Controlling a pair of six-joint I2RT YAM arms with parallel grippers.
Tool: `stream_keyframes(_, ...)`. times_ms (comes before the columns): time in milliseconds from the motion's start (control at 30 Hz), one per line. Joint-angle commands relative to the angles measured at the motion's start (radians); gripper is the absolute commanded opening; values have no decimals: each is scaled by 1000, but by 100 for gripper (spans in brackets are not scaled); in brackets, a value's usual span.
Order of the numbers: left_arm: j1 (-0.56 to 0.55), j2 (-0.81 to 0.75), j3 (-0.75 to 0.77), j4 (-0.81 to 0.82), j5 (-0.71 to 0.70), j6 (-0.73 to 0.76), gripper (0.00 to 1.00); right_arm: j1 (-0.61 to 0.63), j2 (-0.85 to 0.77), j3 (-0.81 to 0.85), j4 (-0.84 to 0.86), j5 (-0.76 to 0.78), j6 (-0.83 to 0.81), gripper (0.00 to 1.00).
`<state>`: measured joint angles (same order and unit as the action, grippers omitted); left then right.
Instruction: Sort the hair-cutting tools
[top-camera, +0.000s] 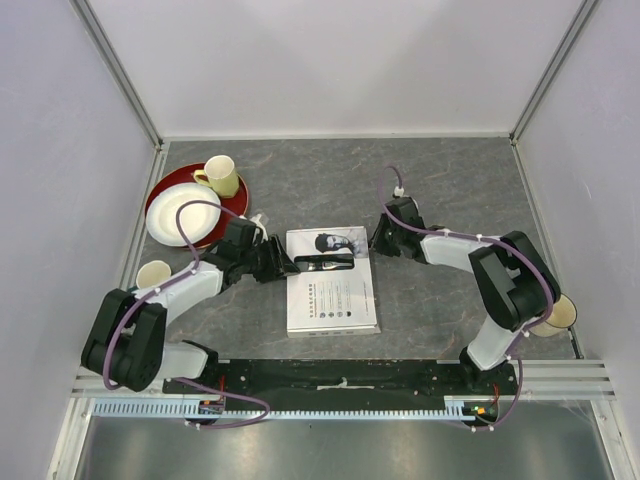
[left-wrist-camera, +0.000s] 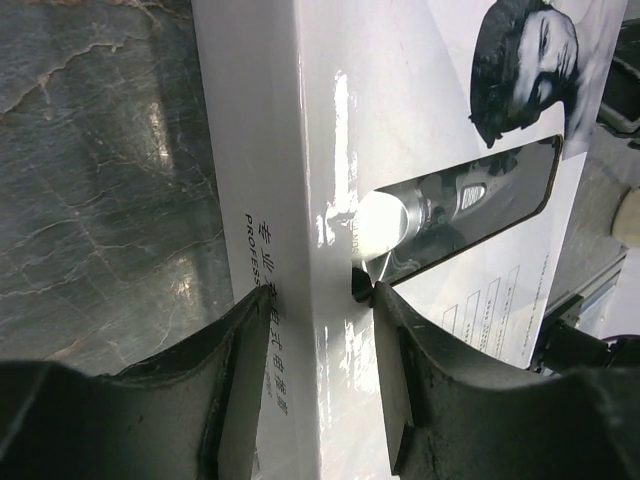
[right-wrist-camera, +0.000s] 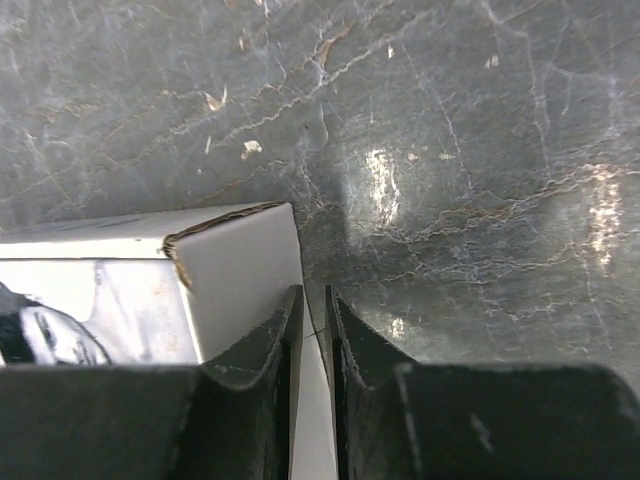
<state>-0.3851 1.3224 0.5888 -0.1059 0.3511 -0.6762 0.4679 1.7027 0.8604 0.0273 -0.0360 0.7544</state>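
Left pincer (left-wrist-camera: 320, 300) was half open across the left edge of the white box (top-camera: 330, 300): one pad on the printed side wall, the other on the glossy top face. Both looked in contact. Box lay flat and shut mid-tabletop (top-camera: 440, 190). Clipper (left-wrist-camera: 470, 195) sat inside, visible through the cut-out window. Combs, cord and brush weren't visible, likely inside too. Right pincer (right-wrist-camera: 312, 300) was nearly pressed together at the box's far right corner, beside the white side wall, not yet pinching anything.

Handling read: cardboard looked light, thin and glossy, so it would slip and dent under a hard squeeze. Clipper was probably dense and rigid, so weight would shift if the box tilted. Best hold: box by its side walls, away from the window. Clipper later around mid-body, not the blade end.
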Motion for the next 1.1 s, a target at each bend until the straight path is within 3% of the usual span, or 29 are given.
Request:
stream_keyframes(0,-9,60,-15,86,104,20,51,51,34,19,80,-183,7,22)
stream_keyframes(200,-11,42,-4,78,66,9,51,58,40,34,-8,-95,8,19)
stream_keyframes(300,-8,-8,-3,46,-4,-9,56,55,-90,-24,-61,28,22,28)
stream_keyframes(433,-6,-119,12,-37,-136,-19,65,55,-349,-90,-200,183,19,48)
stream_keyframes(533,5,-161,19,-121,-220,-28,69,55,-483,-116,-337,199,13,52)
stream_keyframes(667,23,-202,0,-221,-233,-46,71,55,-645,-199,-492,137,26,49)
stream_keyframes(767,23,-213,-35,-281,-218,-78,66,55,-762,-274,-565,72,63,45)
stream_keyframes(900,23,-229,-113,-307,-123,-103,62,55,-871,-360,-593,-27,101,33)
stream_keyframes(1067,2,-281,-167,-322,-54,-117,54,57,-904,-431,-549,-116,85,27)
